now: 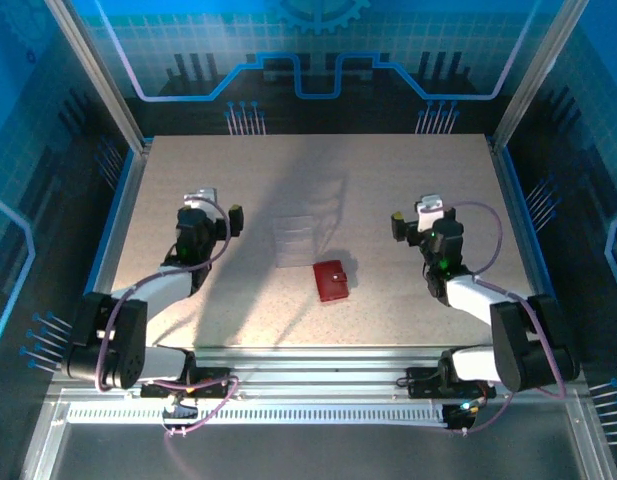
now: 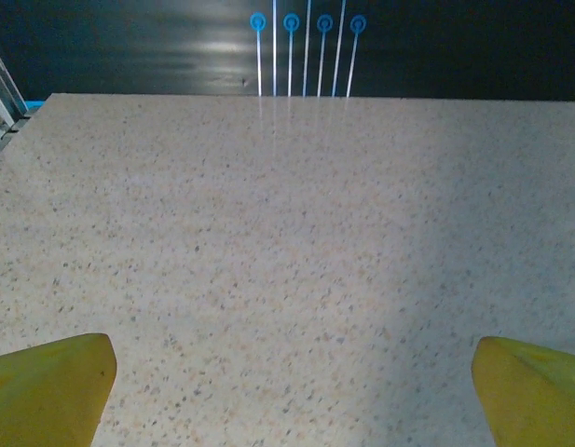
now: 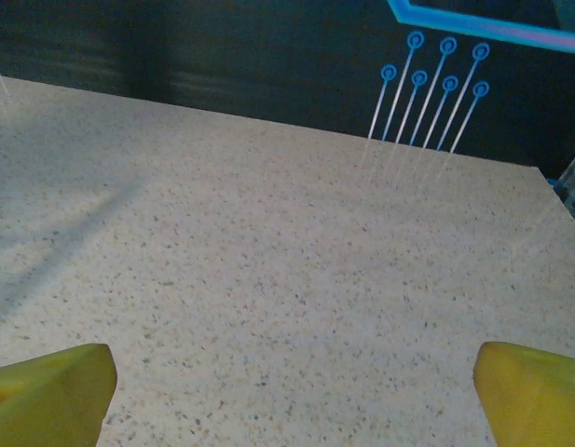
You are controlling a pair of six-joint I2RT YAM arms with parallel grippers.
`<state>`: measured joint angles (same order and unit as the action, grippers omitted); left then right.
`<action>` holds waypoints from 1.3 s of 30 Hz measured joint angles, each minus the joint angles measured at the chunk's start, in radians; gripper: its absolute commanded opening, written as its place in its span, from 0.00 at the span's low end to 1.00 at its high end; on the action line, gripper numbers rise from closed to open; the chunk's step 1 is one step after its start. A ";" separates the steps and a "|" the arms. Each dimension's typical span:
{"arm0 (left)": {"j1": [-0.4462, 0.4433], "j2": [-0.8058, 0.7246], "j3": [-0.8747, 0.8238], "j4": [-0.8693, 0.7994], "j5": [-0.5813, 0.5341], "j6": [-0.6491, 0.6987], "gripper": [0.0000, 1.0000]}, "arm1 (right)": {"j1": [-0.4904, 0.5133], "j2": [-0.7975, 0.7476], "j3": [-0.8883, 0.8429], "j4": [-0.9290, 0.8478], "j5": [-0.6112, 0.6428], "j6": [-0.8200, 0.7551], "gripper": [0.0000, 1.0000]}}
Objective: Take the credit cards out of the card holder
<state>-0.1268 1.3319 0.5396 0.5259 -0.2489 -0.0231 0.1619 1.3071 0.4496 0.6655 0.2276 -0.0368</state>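
The card holder (image 1: 331, 281) lies closed near the middle of the table (image 1: 408, 170), just beside a clear tray (image 1: 300, 238). The left gripper (image 1: 216, 205) and right gripper (image 1: 413, 215) flank it, well apart from it. All 4 fingers are spread wide and grasp nothing.

The card holder (image 1: 331, 281) lies flat at my twelve o'clock. It is a small red rectangular case, folded shut, its long axis turned slightly toward eleven o'clock.

On the table (image 1: 418, 170), card holder (image 1: 331, 281) (just before the tray (image 1: 296, 240))
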 measured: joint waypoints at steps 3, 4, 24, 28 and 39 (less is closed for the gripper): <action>-0.031 -0.019 0.077 -0.127 -0.008 -0.051 0.99 | 0.014 -0.045 0.084 -0.142 -0.007 0.037 1.00; -0.039 -0.019 0.100 -0.164 -0.006 -0.066 0.99 | 0.018 -0.056 0.105 -0.176 -0.012 0.052 1.00; -0.085 0.009 0.565 -0.876 0.419 -0.286 0.99 | 0.328 0.140 0.631 -0.912 -0.224 0.446 0.86; -0.085 0.009 0.604 -0.939 0.438 -0.285 0.99 | 0.378 0.206 0.689 -0.973 -0.244 0.468 0.84; -0.086 0.018 0.449 -0.936 0.531 -0.404 0.99 | 0.445 0.336 0.782 -1.109 -0.275 0.492 0.77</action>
<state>-0.2127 1.3502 0.9886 -0.4103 0.2817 -0.4271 0.6067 1.6428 1.2312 -0.4435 -0.0471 0.4557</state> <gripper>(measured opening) 0.994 0.773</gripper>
